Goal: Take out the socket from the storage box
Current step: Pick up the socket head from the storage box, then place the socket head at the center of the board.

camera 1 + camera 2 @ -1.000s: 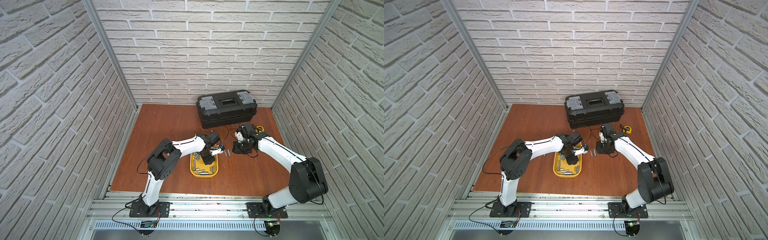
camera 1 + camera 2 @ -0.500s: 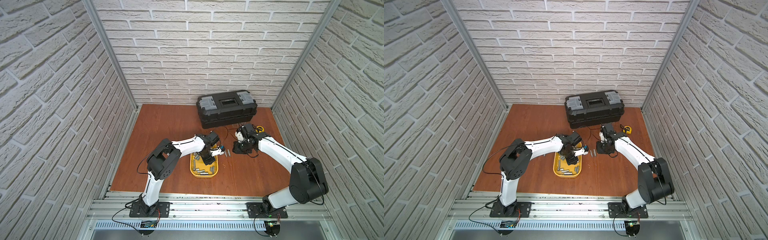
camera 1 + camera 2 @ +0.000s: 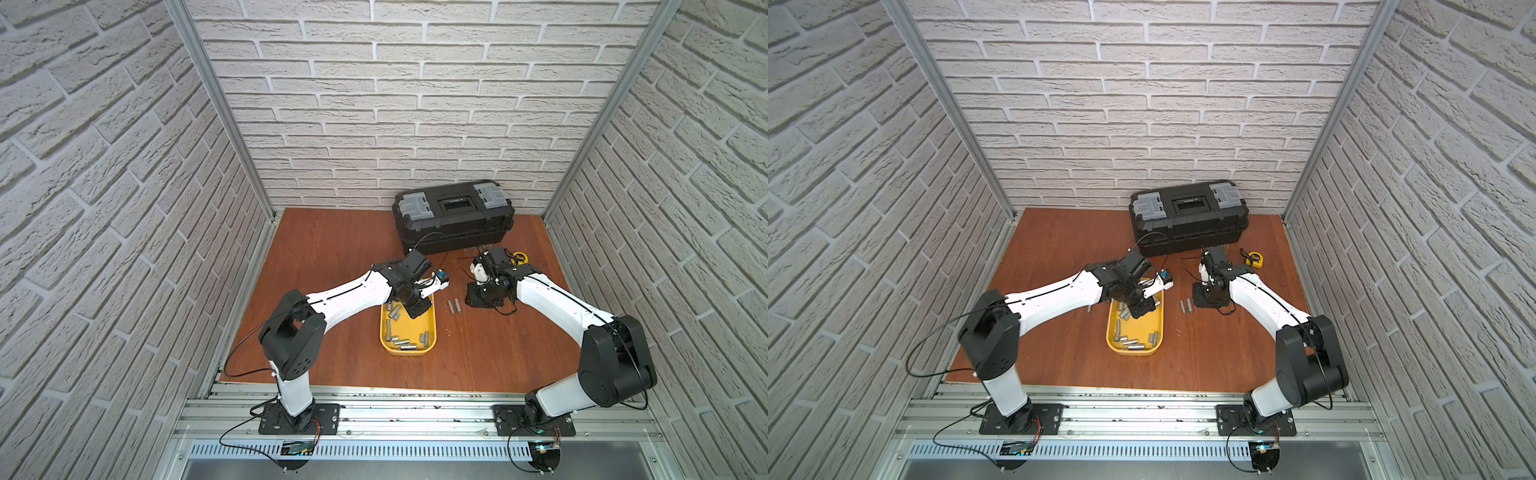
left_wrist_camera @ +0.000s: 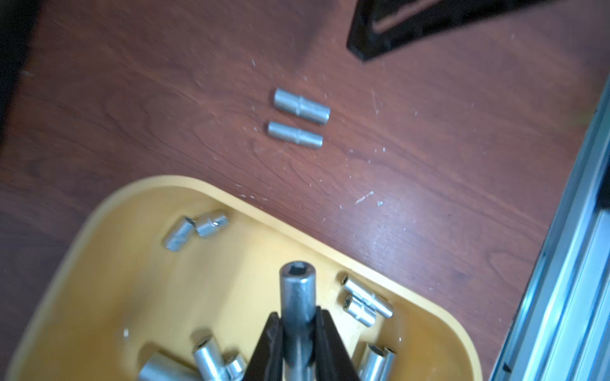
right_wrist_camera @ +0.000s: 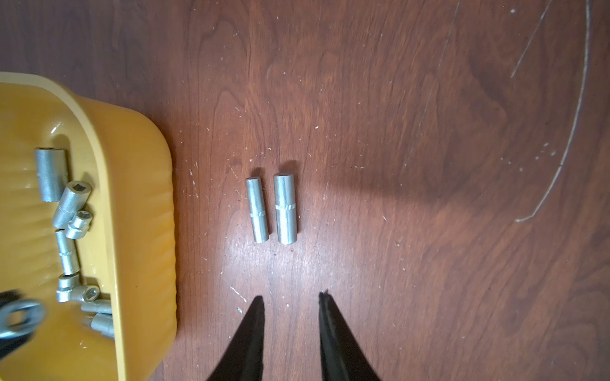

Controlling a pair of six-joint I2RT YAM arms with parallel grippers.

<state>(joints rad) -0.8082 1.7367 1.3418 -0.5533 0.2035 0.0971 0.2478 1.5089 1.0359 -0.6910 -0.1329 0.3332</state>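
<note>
The yellow storage box (image 3: pixel 409 352) (image 3: pixel 1133 351) lies mid-table with several steel sockets (image 3: pixel 405 343) loose inside. My left gripper (image 3: pixel 417 309) (image 3: pixel 1140 309) reaches into its far end. In the left wrist view the left gripper (image 4: pixel 297 318) is shut on one dark steel socket (image 4: pixel 297 290), which sticks out past the fingertips over the box's floor (image 4: pixel 132 280). My right gripper (image 3: pixel 478 297) (image 5: pixel 290 297) stands open over bare wood to the right of the box, holding nothing.
Two sockets (image 3: pixel 454 306) (image 5: pixel 270 209) lie side by side on the table between the box's wall (image 5: pixel 142 198) and the right gripper. A black toolbox (image 3: pixel 453 216) stands at the back, with a yellow tape measure (image 3: pixel 519 257) beside it. Brick walls close in three sides.
The left gripper's jaws have closed on a socket in the box, and the whole left arm has moved, lifting it up and back. The right arm has not moved.
</note>
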